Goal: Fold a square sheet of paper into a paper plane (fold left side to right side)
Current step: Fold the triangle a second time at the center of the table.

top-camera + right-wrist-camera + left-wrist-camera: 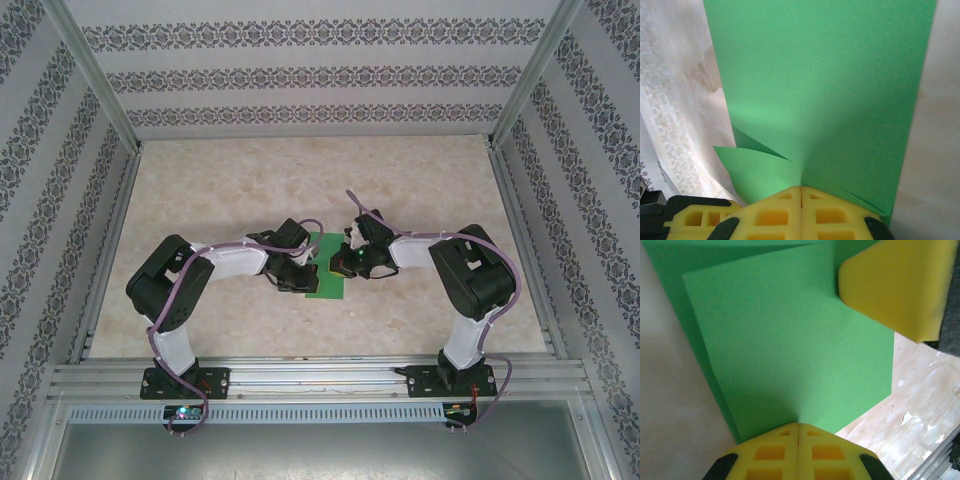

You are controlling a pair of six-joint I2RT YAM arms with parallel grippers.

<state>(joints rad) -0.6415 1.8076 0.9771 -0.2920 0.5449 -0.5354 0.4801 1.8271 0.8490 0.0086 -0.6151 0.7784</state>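
The square sheet of paper (pixel 327 284) is bright green and lies folded into a narrow strip on the table between the two arms. My left gripper (pixel 300 274) comes in from the left, and in its wrist view its yellow fingers (pixel 780 452) are shut with the tips set down on the top layer of paper (pixel 790 340). My right gripper (pixel 346 262) comes in from the right, shut too, with its tips (pixel 801 188) on the paper (pixel 825 90). Beside those tips a loose flap (pixel 757 170) curls up off the sheet.
The table top (pixel 300 190) is pale marbled board, fenced by aluminium rails (pixel 310 375) and patterned walls. A yellow finger of the right gripper (pixel 890 285) shows in the left wrist view, and a left finger (pixel 697 217) shows in the right wrist view.
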